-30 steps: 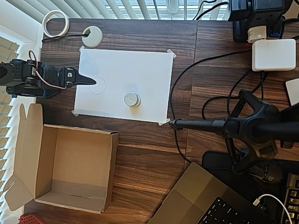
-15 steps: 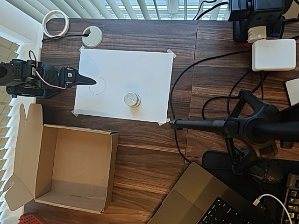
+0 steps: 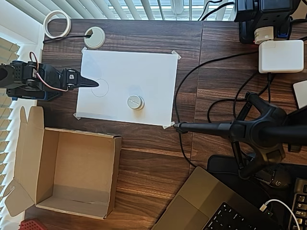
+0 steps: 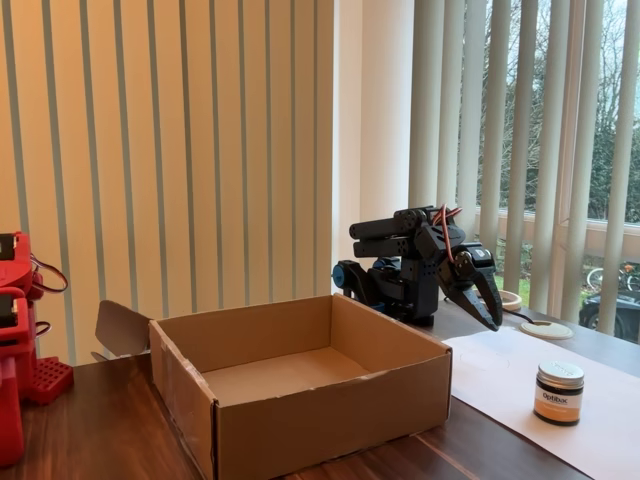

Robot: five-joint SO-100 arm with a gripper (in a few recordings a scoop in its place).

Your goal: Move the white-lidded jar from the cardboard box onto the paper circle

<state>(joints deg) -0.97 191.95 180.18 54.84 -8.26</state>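
Observation:
The white-lidded jar (image 3: pixel 135 102) (image 4: pixel 559 392) stands upright on the white taped-down paper sheet (image 3: pixel 144 72), right of its middle and towards the near edge; whether a drawn circle lies under it is hidden. One thin pencil circle (image 3: pixel 100 87), a little wider than the jar, shows at the sheet's left part and is bare. My gripper (image 3: pixel 95 84) (image 4: pixel 490 312) is shut on nothing, its tip over that circle, well apart from the jar. The brown cardboard box (image 3: pixel 81 136) (image 4: pixel 300 395) lies open with nothing inside it.
In the overhead view a white tape ring (image 3: pixel 57 23) and a round desk grommet (image 3: pixel 94 37) lie behind the sheet. A black stand (image 3: pixel 249 130), cables, a white charger (image 3: pixel 280 56) and a laptop (image 3: pixel 211 206) crowd the right side. Red hardware (image 4: pixel 20 340) stands left of the box.

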